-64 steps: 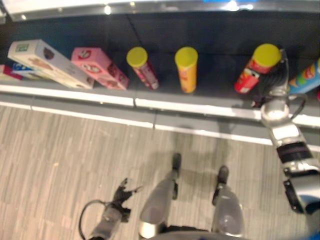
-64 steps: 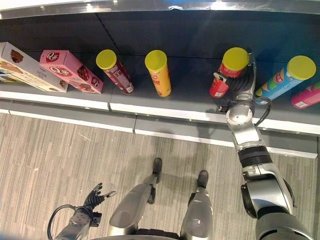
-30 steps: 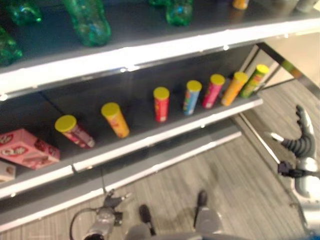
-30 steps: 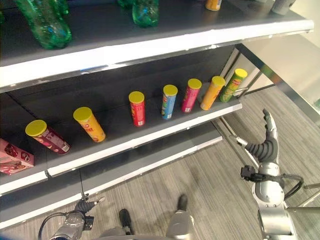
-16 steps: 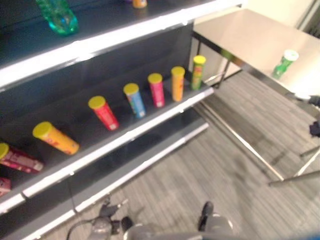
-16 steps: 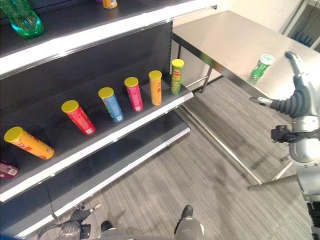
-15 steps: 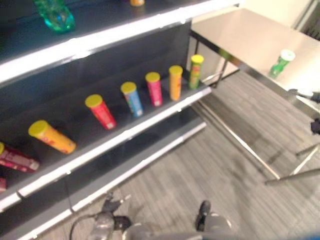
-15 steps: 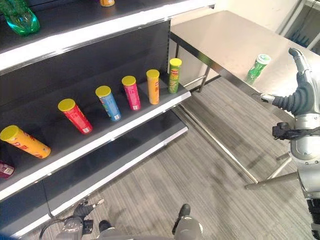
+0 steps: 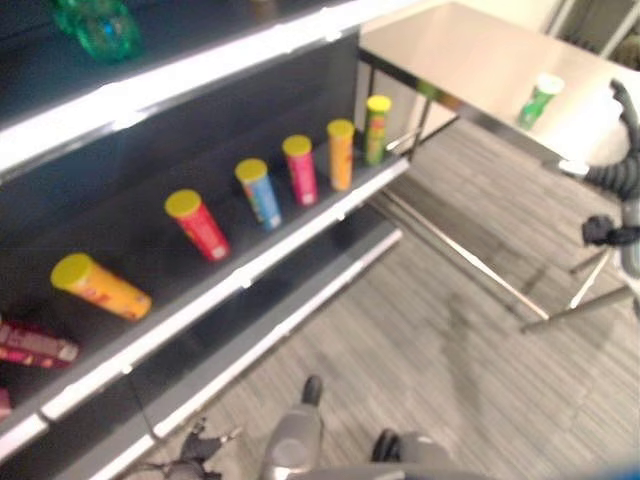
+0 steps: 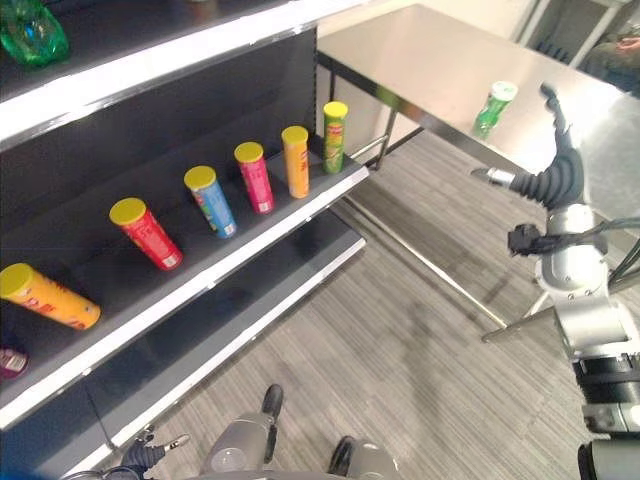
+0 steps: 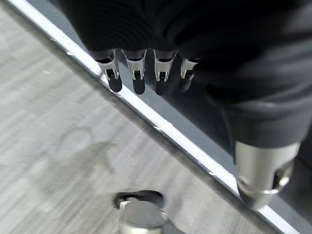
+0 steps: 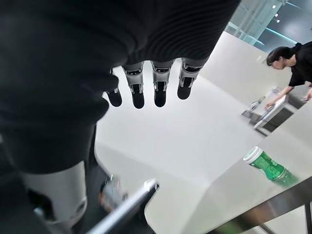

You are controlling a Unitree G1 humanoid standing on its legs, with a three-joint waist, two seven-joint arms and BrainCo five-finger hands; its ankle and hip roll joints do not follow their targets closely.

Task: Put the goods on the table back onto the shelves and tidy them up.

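Observation:
A green can with a white lid (image 10: 493,108) stands alone on the steel table (image 10: 420,60); the right wrist view shows the same can (image 12: 269,166) past my fingers (image 12: 146,85). My right hand (image 10: 550,178) is raised in front of the table edge, open and empty, a short way from the can. My left hand (image 10: 150,455) hangs low over the floor by the shelf base, its fingers (image 11: 136,73) straight and holding nothing. On the middle shelf (image 10: 240,255) stand a red can (image 10: 146,233), a blue can (image 10: 210,200), a pink can (image 10: 254,176), an orange can (image 10: 295,160) and a green can (image 10: 334,136).
A yellow-orange can (image 10: 48,296) sits left of the red can. Green bottles (image 10: 30,35) stand on the upper shelf. A lower shelf board (image 10: 250,310) juts out near the floor. The table's legs (image 10: 430,265) cross the grey floor. A person (image 12: 292,61) leans over a far counter.
The camera has swung right from the shelf towards the table. My right hand has left the red can on the shelf and now hovers, empty, near the table edge.

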